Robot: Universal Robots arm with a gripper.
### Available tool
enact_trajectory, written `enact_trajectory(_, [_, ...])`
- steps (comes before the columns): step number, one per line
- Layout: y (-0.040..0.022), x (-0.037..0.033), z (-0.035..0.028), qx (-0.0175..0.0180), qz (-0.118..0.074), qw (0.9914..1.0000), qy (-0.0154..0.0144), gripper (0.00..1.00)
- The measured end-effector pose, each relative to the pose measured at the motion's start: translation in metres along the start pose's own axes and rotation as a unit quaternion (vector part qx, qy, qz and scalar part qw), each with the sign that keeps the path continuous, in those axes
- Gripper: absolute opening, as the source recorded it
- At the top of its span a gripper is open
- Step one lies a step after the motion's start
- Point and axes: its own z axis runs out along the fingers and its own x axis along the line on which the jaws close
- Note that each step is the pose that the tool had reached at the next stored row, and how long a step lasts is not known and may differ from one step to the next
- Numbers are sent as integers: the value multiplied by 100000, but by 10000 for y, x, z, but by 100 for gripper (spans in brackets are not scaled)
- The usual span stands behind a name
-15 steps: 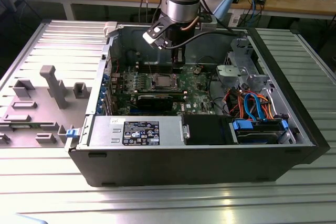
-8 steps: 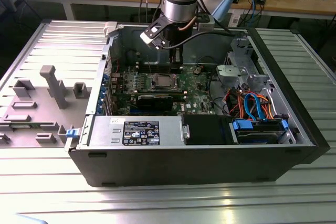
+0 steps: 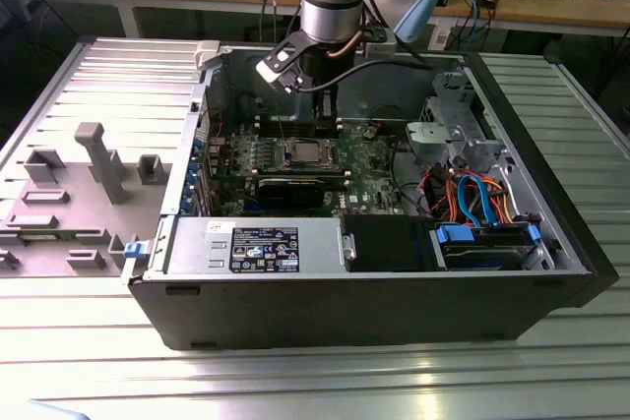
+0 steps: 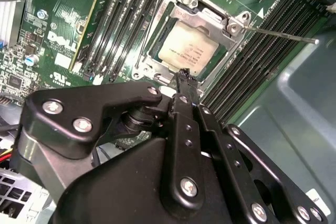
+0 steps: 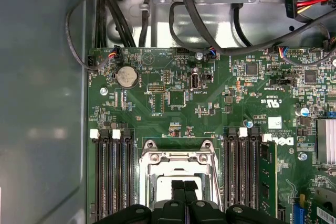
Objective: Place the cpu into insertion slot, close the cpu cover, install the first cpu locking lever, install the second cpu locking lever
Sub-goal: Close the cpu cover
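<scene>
The cpu (image 4: 190, 50), a square chip with a pale metal top, lies in the insertion slot (image 4: 148, 67) on the green board. The silvery cpu cover (image 4: 203, 19) lies flat around it, and the chip shows through its window. From the socket's corner a thin metal locking lever (image 4: 278, 33) sticks out over the memory slots. My gripper (image 4: 184, 73) hangs just above the socket's edge, its black fingers pressed together with nothing between them. In the first wrist view the gripper (image 5: 184, 184) is over the cover (image 5: 177, 157). In the exterior view the gripper (image 3: 317, 105) reaches down into the case behind the cpu (image 3: 300, 152).
Long black memory slots (image 5: 113, 177) flank the socket on both sides. Black cables (image 5: 131, 19) run along the case wall. The power supply (image 3: 261, 246) sits at the case front, with a drive cage and coloured cables (image 3: 472, 194) at the exterior view's right. A grey fixture (image 3: 98, 159) stands outside.
</scene>
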Motion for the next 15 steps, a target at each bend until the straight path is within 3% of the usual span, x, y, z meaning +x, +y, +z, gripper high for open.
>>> enact_trajectory(6, [-52,1,44,189,-36,100000,-2,11])
enact_trajectory(9, [-142,2,68,303,-106,99999,4,11])
enact_trajectory(15, [-261,2,115,360,-260,99999,28,11])
